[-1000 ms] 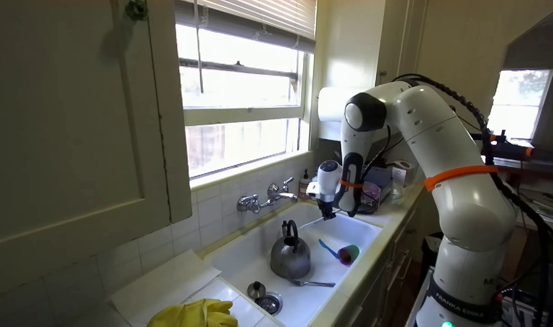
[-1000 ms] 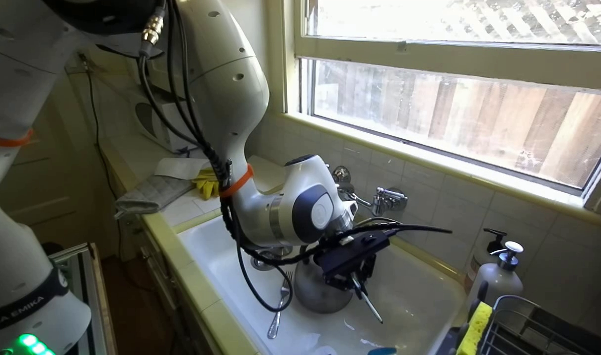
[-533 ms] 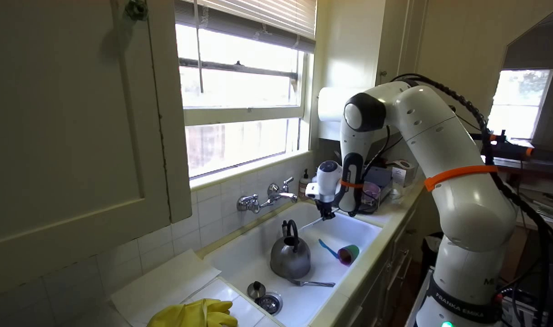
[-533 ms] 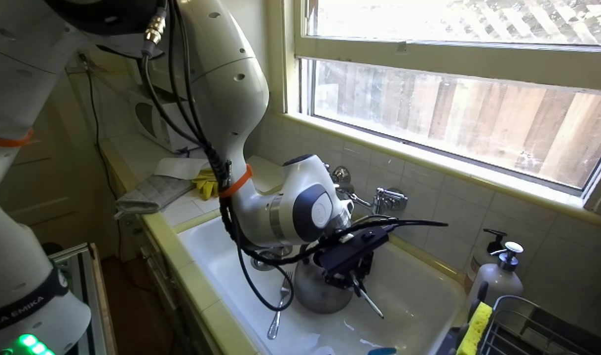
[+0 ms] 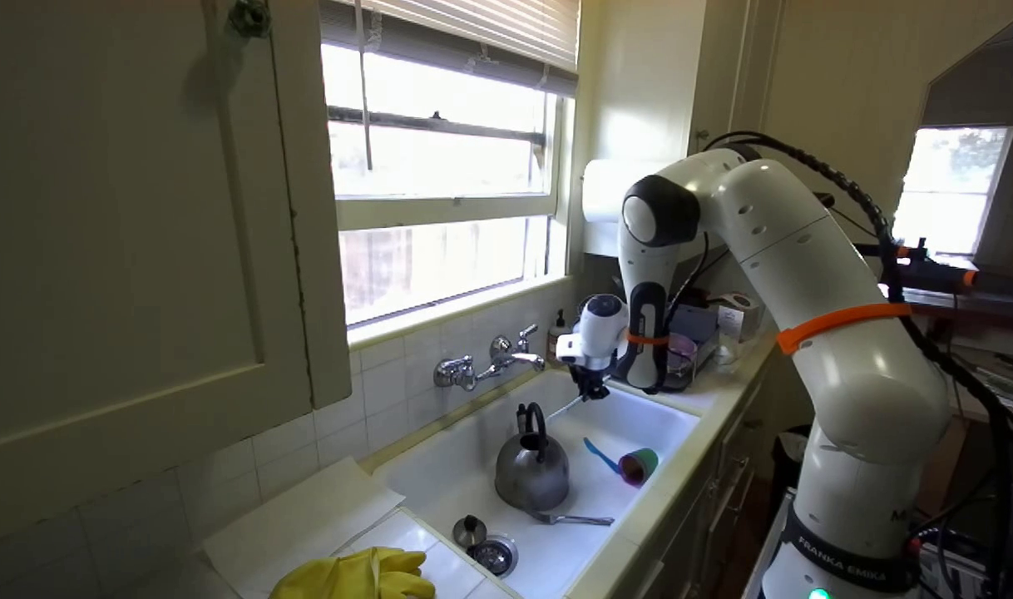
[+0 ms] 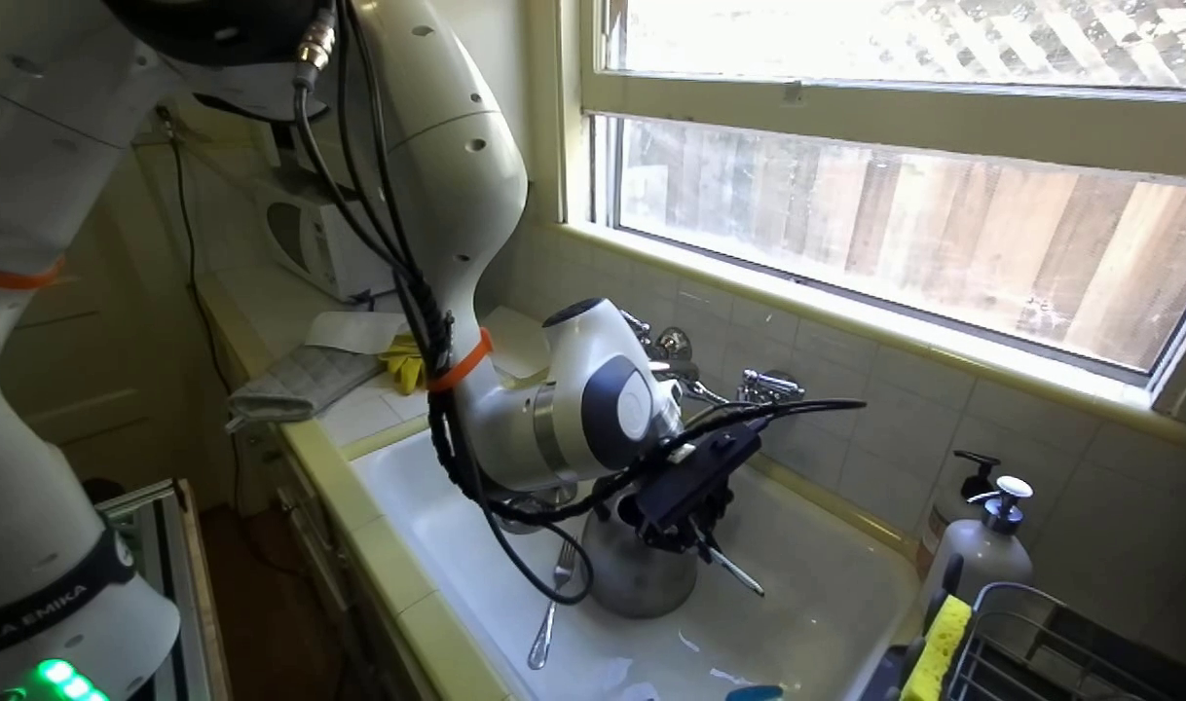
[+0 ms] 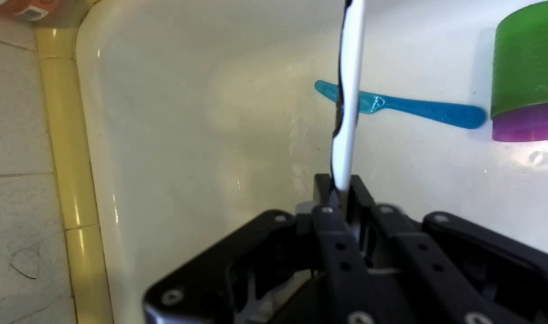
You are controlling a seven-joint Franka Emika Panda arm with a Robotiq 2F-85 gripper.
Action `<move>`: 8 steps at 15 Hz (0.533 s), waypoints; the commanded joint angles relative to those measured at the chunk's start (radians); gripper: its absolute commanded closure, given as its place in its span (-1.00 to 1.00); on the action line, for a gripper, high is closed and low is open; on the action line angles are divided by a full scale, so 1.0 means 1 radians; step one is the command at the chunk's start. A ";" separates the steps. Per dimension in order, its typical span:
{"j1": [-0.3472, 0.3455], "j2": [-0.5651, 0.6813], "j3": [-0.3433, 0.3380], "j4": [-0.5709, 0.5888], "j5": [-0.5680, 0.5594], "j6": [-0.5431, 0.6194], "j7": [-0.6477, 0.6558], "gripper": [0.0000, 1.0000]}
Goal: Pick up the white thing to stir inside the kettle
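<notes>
Stick (image 7: pixel 350 85): was pinched between jaws of gripper (image 7: pixel 341 186), seemed light, stiff and maybe slippery, so probably needed a firm hold near one end.

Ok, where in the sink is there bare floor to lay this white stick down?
In the wrist view, the sink floor between the yellow tiled edge and the blue knife is bare. Crowded: knife beside cup; fork beside kettle; round metal piece at the drain.

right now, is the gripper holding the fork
No, the gripper is closed on the white stick, while the fork lies in the sink in an exterior view.
</notes>
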 commanded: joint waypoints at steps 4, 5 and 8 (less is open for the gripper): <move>0.283 0.083 -0.234 -0.007 -0.002 0.044 0.040 0.95; 0.320 0.095 -0.262 -0.011 -0.002 0.054 0.045 0.95; 0.434 0.150 -0.349 -0.021 0.009 0.089 0.056 0.95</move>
